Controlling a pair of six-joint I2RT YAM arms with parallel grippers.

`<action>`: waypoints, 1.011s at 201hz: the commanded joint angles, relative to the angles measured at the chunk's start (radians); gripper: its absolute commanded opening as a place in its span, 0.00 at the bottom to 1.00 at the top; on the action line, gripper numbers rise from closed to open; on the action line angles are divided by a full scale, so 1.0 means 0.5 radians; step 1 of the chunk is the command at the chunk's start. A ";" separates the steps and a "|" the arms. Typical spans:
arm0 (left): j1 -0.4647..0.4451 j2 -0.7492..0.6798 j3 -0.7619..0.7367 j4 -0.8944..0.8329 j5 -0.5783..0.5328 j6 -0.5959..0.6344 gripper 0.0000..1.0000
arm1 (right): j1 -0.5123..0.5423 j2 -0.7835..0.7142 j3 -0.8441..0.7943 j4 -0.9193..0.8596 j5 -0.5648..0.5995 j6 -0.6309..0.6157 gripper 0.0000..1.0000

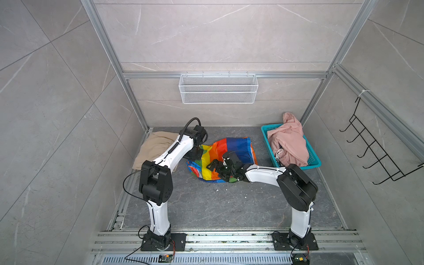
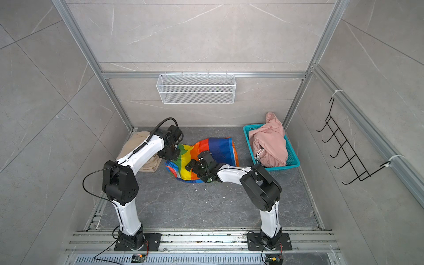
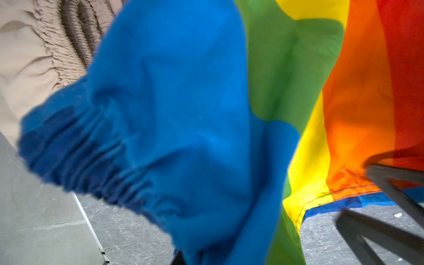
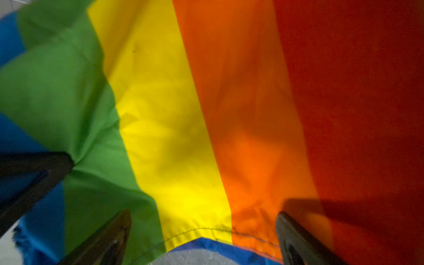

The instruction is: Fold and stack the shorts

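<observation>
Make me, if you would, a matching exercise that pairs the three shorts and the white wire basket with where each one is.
Things:
1. beige shorts
2. rainbow-striped shorts
3. pink shorts
4. white wire basket

Places:
A. in the teal basket
B. hung on the back wall
C. far left of the table
D. middle of the table

Pairs: 1-C, 2-D, 3-A, 4-B
</observation>
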 commanded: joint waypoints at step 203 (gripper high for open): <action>-0.004 -0.111 0.131 -0.417 -0.701 0.128 0.00 | -0.298 -0.415 0.004 -0.979 0.197 -0.737 0.99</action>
